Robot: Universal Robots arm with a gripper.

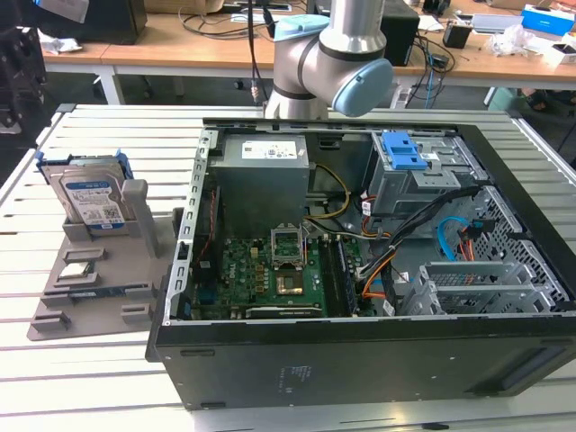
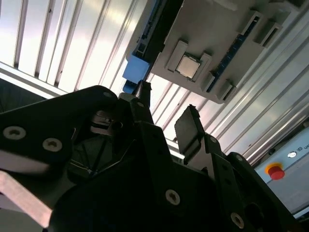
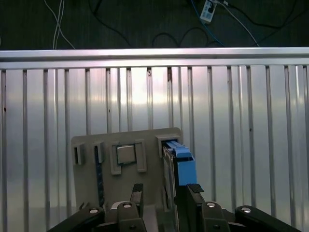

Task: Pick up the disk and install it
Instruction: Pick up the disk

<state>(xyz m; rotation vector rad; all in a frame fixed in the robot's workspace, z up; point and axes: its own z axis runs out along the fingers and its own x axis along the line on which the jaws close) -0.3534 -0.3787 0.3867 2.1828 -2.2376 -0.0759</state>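
Note:
The disk [image 1: 90, 194] stands on edge in a grey holder [image 1: 85, 290] at the exterior view's left, on the slatted table beside the open computer case. It is silver, with a white-and-blue label and a blue carrier frame. In the first wrist view I look down on its blue-framed top edge [image 3: 182, 164]. My gripper [image 3: 166, 193] hangs well above it, open, with nothing between the fingers [image 3: 137, 192]. The second wrist view shows the gripper [image 2: 166, 115] with the disk's blue corner [image 2: 136, 68] beyond the fingertips.
The open computer case [image 1: 193, 270] lies on the table, with a grey power-supply box [image 1: 261, 175] and a drive cage with a blue latch [image 1: 407, 151] inside. The holder also carries a square chip [image 3: 126, 154]. A red button [image 2: 275, 170] sits near the table edge.

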